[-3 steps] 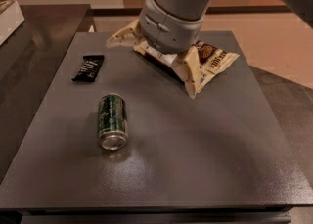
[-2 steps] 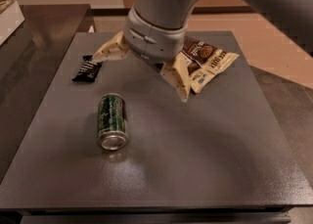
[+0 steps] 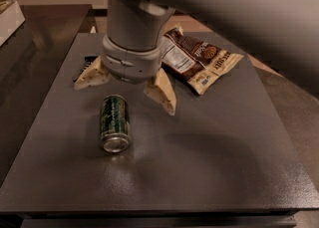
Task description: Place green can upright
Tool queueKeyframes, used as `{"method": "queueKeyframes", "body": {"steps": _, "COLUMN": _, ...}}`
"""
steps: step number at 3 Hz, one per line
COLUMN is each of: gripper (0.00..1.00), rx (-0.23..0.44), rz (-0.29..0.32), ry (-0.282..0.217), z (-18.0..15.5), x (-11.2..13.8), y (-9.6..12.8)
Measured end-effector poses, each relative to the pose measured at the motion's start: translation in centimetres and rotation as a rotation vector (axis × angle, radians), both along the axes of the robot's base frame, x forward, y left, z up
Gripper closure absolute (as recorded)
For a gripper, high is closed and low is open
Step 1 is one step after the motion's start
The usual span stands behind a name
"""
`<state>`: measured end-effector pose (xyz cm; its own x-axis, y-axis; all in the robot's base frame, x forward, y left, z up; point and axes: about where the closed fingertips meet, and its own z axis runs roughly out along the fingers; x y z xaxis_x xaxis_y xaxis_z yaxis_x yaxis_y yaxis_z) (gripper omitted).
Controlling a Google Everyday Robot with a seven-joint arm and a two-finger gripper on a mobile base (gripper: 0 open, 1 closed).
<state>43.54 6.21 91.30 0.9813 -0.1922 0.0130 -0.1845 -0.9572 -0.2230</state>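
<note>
The green can (image 3: pixel 114 122) lies on its side on the dark grey table (image 3: pixel 209 152), left of centre, with a silver end facing the near edge. My gripper (image 3: pixel 127 88) hangs just above and behind the can, wide open, with one cream fingertip (image 3: pixel 90 75) to the can's far left and the other (image 3: pixel 163 94) to its far right. The fingers do not touch the can.
A brown and white snack bag (image 3: pixel 197 58) lies at the back right of the table. A flat black candy bar wrapper (image 3: pixel 84 65) is mostly hidden behind my left finger. A white box (image 3: pixel 7 10) stands at the far left.
My gripper has moved left and toward the near edge, from over the snack bag to just behind the can. The can has not moved.
</note>
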Motion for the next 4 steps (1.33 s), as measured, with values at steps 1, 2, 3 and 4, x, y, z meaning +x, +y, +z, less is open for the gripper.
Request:
{"method": "queueKeyframes", "body": {"steps": 1, "gripper": 0.0, "rx": -0.019, "rz": 0.022, "ry": -0.022, "z": 0.0, "x": -0.2, "y": 0.6}}
{"method": "queueKeyframes", "body": {"steps": 2, "gripper": 0.0, "rx": -0.049, "rz": 0.072, "ry": -0.025, "z": -0.3, "x": 0.1, "y": 1.5}}
{"method": "queueKeyframes", "body": {"steps": 3, "gripper": 0.0, "rx": -0.067, "rz": 0.116, "ry": -0.009, "z": -1.0, "x": 1.0, "y": 2.4}}
{"method": "queueKeyframes", "body": {"steps": 4, "gripper": 0.0, "rx": -0.091, "rz": 0.151, "ry": 0.034, "z": -2.9, "x": 1.6, "y": 3.3}}
